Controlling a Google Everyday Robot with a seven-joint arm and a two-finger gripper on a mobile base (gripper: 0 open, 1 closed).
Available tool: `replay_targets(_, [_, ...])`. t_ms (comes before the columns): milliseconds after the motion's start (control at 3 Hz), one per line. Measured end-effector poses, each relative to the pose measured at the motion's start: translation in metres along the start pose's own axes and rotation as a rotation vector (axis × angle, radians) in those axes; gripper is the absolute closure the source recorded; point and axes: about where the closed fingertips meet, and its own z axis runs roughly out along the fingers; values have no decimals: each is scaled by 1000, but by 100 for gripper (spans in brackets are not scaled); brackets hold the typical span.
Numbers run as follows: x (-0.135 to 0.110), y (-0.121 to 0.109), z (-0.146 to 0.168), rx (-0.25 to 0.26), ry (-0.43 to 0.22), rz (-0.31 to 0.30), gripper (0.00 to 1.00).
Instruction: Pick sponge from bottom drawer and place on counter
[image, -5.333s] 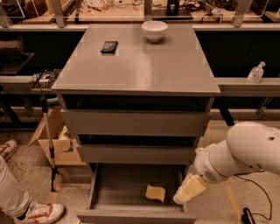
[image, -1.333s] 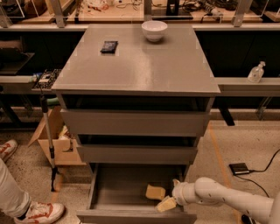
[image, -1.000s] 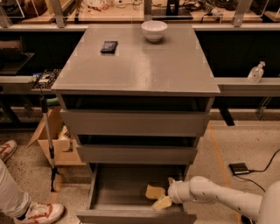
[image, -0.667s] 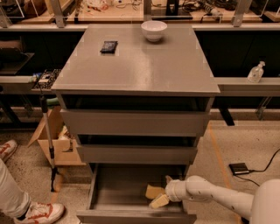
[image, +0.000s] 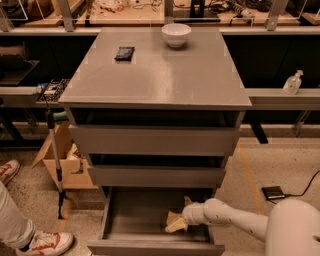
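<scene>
The bottom drawer (image: 135, 217) of the grey cabinet stands pulled open. The pale yellow sponge (image: 173, 218) lies on its floor at the right, near the front. My gripper (image: 180, 215) reaches into the drawer from the right on its white arm (image: 235, 220). It is open at the sponge, with one yellowish finger (image: 187, 201) behind the sponge and the other in front of it. I cannot tell whether they touch it. The counter (image: 160, 75) is the cabinet's flat grey top, well above the gripper.
A white bowl (image: 176, 34) and a small black object (image: 124, 52) sit on the counter's far part. The two upper drawers are slightly open. A person's shoes (image: 47, 242), a cardboard box (image: 60, 162) and a pole stand to the left. A black pedal (image: 274, 192) lies on the floor to the right.
My arm has come down from outside the drawer's right side into the drawer, and the gripper has slid left until it reaches the sponge. The sponge has stayed in about the same place.
</scene>
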Motion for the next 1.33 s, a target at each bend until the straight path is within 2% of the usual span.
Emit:
replay_targets(667, [17, -15, 32, 21, 39, -7, 0])
replay_targets(1333, [42, -26, 50, -1, 59, 12, 0])
